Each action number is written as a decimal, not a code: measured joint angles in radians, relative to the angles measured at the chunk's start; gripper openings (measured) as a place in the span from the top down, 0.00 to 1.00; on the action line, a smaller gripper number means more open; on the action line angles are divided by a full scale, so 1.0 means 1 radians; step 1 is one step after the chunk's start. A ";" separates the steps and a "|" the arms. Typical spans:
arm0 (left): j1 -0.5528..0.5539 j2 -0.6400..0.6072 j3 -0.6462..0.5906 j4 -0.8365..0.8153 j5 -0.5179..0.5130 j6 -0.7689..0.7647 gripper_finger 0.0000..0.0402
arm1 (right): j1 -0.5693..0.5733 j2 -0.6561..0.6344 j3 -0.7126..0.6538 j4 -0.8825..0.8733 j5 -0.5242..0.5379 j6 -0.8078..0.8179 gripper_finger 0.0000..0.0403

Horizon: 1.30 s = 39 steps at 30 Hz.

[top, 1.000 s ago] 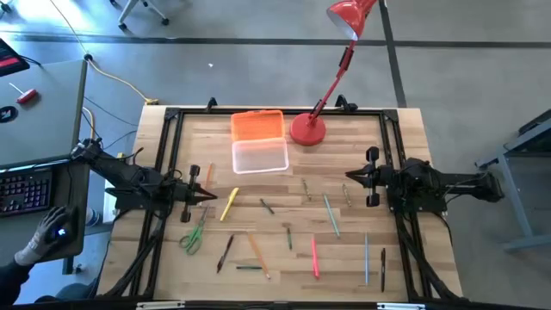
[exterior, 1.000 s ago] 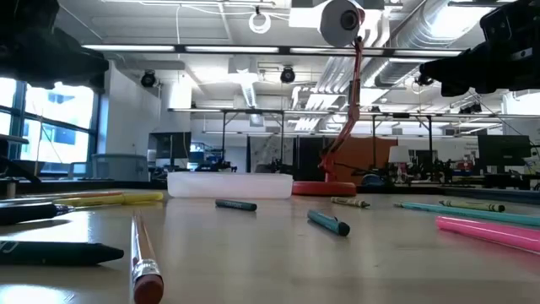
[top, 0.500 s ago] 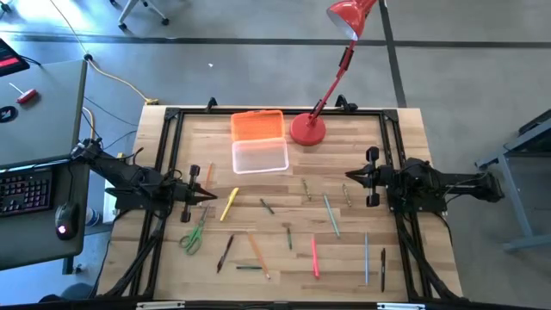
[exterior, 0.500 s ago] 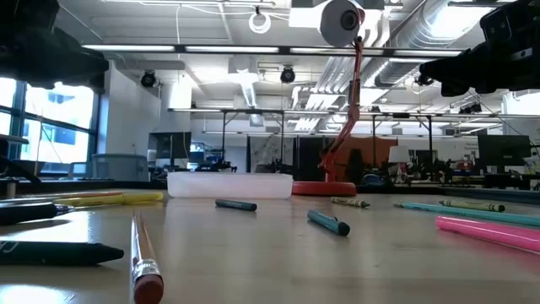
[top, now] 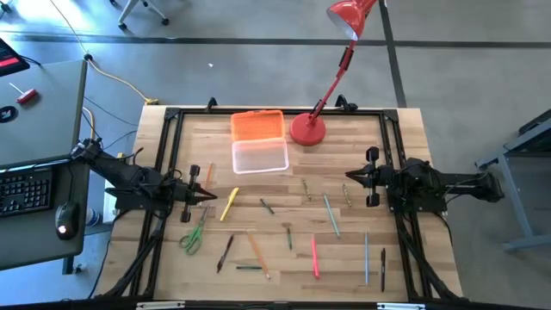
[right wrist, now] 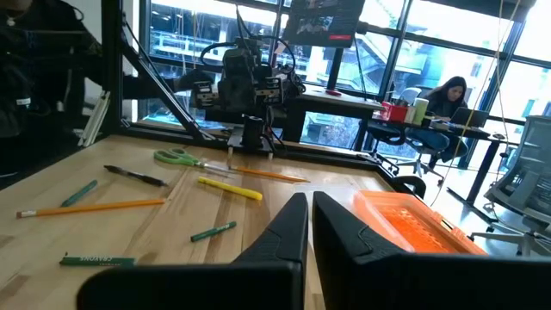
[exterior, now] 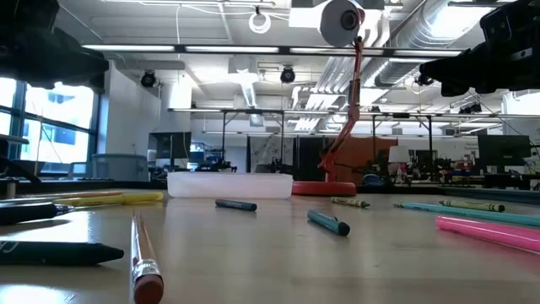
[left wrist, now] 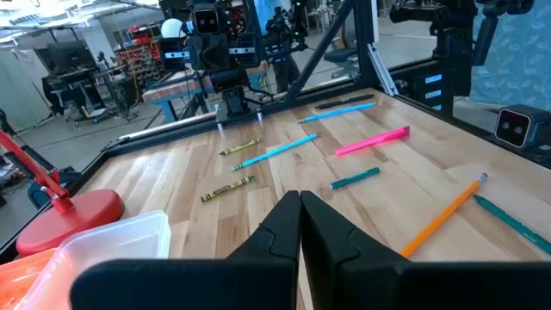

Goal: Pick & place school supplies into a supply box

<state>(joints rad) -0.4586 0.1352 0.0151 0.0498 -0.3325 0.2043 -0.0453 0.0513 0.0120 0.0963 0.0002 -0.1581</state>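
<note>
Supplies beyond left fingers (untouched)

The worktop is showing pale, matt wooden planks inside a dark metal frame. The supply box is showing a clear plastic base beside a bumpy orange lid, and the lamp base is looking glossy red.

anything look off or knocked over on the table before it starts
Nothing stands out. The supply box lies open with its orange lid flat, beside the upright red lamp. Pens and scissors lie scattered flat. Left tool and right tool are both shut, empty.
</note>
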 joint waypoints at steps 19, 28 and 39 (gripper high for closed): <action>0.000 0.000 0.000 0.000 0.000 0.000 0.89 | 0.000 0.000 0.000 0.000 0.000 0.000 1.00; 0.000 0.000 0.000 0.120 0.023 -0.036 0.89 | 0.000 0.000 0.000 0.000 0.000 0.000 1.00; 0.000 0.000 0.000 0.153 0.024 -0.052 0.89 | 0.000 0.000 0.000 0.000 0.000 0.000 1.00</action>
<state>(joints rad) -0.4585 0.1354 0.0149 0.2024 -0.3084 0.1518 -0.0452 0.0513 0.0120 0.0963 0.0002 -0.1581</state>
